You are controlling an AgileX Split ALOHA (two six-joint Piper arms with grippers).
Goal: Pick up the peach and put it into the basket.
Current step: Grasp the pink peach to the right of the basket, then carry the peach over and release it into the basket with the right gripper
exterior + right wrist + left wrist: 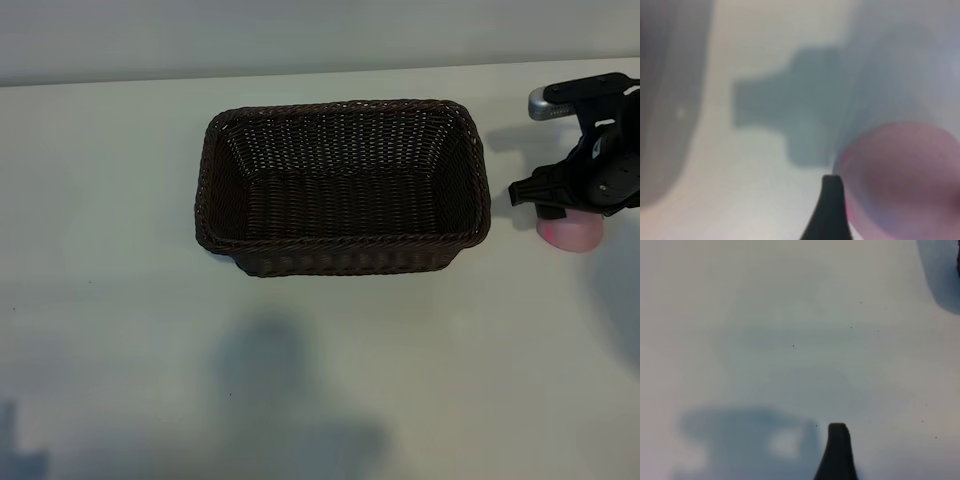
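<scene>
At the right edge, the right gripper [572, 212] hovers spread wide over the peach [572, 236], right of the wicker basket [342, 242]. Next I'd expect it to lower and close.

the basket [342, 187] sits on the table [110, 300], near the middle and a bit toward the far side. nothing is in it. the peach [571, 235] lies on the table to the right of the basket, well apart from it, close to the right edge of the view. the right gripper [572, 205] hangs right over the peach and hides its top. in the right wrist view one finger [829, 210] is just beside the peach [900, 180].
</scene>
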